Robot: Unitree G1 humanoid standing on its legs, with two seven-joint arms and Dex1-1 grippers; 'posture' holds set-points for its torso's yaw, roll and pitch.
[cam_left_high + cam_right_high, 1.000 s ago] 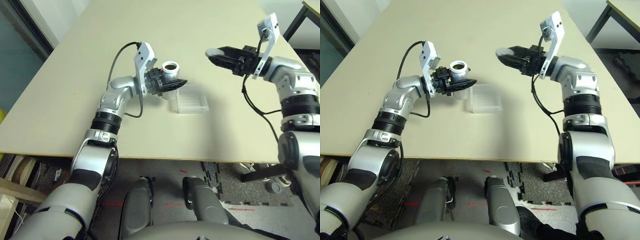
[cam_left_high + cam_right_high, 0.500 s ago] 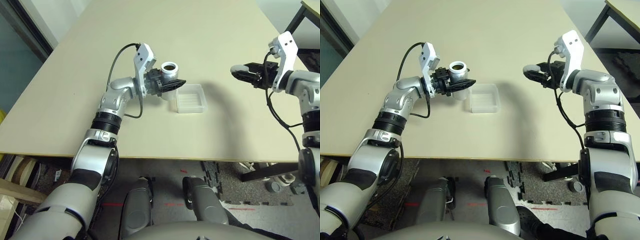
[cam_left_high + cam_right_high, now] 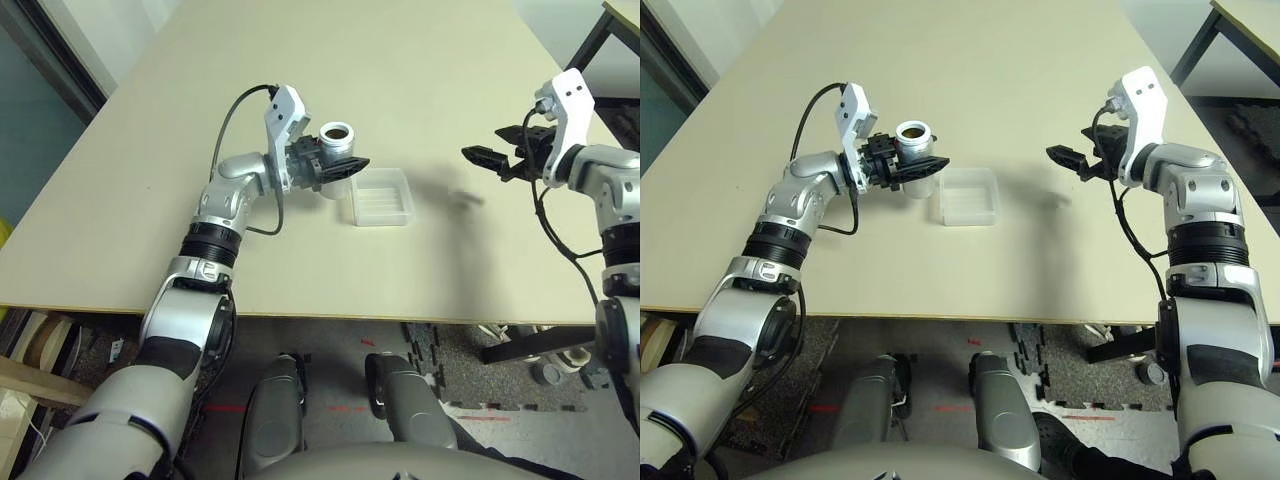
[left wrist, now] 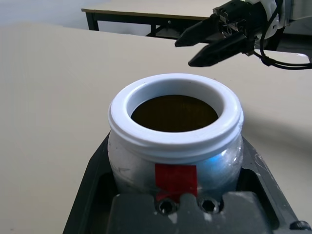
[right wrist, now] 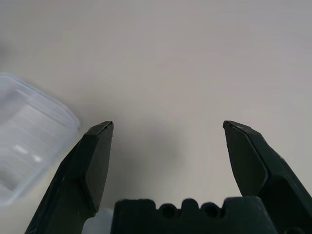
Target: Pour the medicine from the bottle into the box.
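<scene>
I see the left hand (image 3: pixel 340 168) clamped on the bottle (image 3: pixel 338 141), upright, mouth open, held just above the surface (image 3: pixel 420 60) at the box's left edge. In the left wrist view the bottle (image 4: pixel 175 141) has a white rim, a red label mark and a dark inside; can't make out the medicine. The box (image 3: pixel 381 196), clear plastic, sits flat on the surface mid-scene. Right hand (image 3: pixel 487 157) hangs well to the right of the box, fingers (image 5: pixel 95 161) spread wide, holding nothing.
</scene>
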